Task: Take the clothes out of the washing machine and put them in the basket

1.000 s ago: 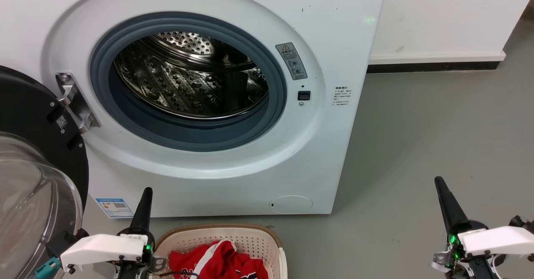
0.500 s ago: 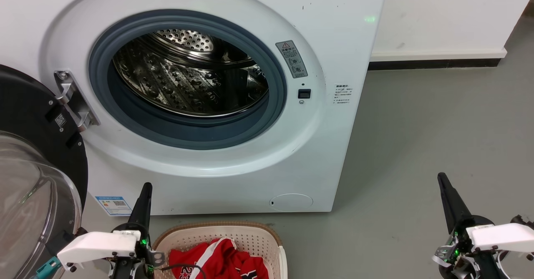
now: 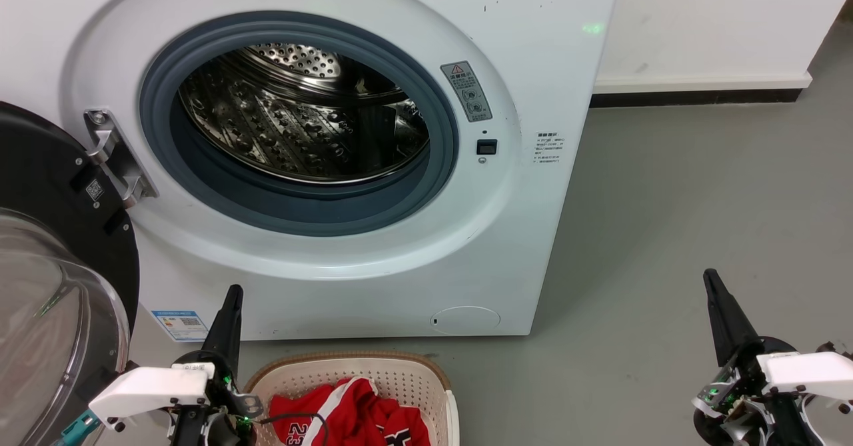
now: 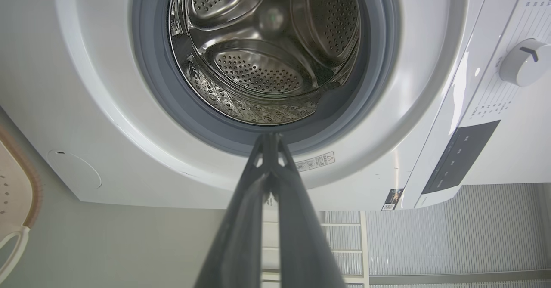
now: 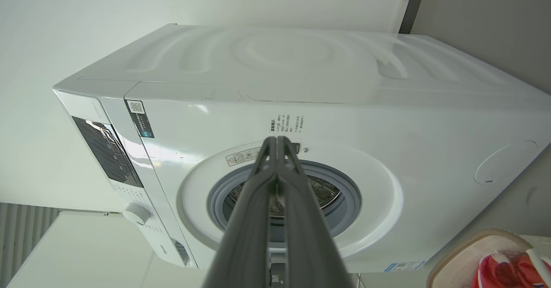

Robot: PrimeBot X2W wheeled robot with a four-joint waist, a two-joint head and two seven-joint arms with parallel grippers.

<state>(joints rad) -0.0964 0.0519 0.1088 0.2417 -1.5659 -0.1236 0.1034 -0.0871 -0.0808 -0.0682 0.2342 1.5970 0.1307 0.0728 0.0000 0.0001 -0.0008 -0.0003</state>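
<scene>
Holding red clothes point(image 3: 346, 414), our basket point(image 3: 406, 374) sits before the washing machine point(image 3: 533, 66), its steel drum point(image 3: 300, 123) bare; our left gripper point(image 3: 234, 291) and right gripper point(image 3: 708, 275) stay clenched on nothing, as before.

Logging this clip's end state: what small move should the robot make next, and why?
Probably just park the arms. The drum of the washing machine looks empty, red clothes lie in the basket, and the left gripper and right gripper are both shut on nothing, clear of the porthole.
</scene>
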